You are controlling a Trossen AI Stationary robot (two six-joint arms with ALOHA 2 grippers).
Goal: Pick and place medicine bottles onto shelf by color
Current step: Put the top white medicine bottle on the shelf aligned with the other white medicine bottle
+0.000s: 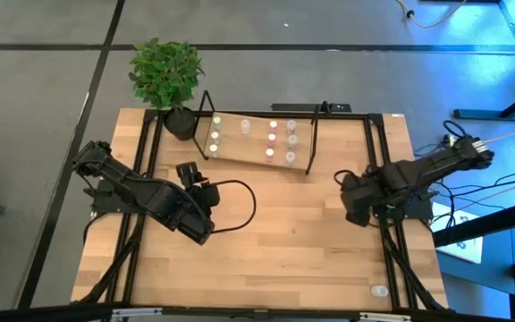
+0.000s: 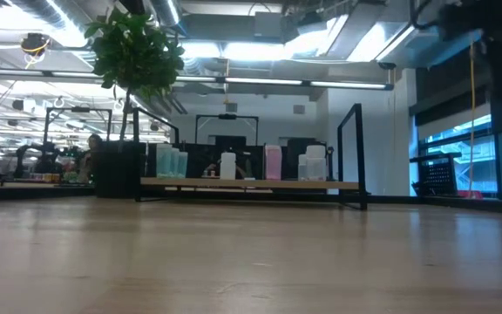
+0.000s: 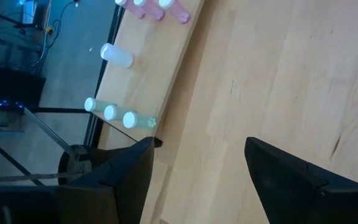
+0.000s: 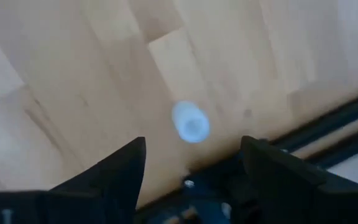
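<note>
The shelf (image 1: 256,150) stands at the table's far middle, a wooden board in a black wire frame. It also shows in the low view (image 2: 251,184). Small bottles stand on it in groups: yellow-green (image 3: 114,113), white (image 3: 117,55) and pink (image 3: 157,7). One white-capped bottle (image 1: 379,291) stands alone on the table by the near right corner. It shows from above, past the fingers, in the right wrist view (image 4: 190,121). My right gripper (image 1: 356,204) hangs above the table's right side, pointing down, open (image 4: 191,149) and holding nothing. My left gripper (image 1: 199,183) hovers left of centre, open (image 3: 197,146), slanting toward the shelf.
A potted plant (image 1: 166,76) stands at the shelf's far left end. Black frame rails (image 1: 392,259) run along the table's right side, close by the lone bottle, and others (image 1: 137,259) run along the left. Bare wood (image 1: 284,241) lies between the arms.
</note>
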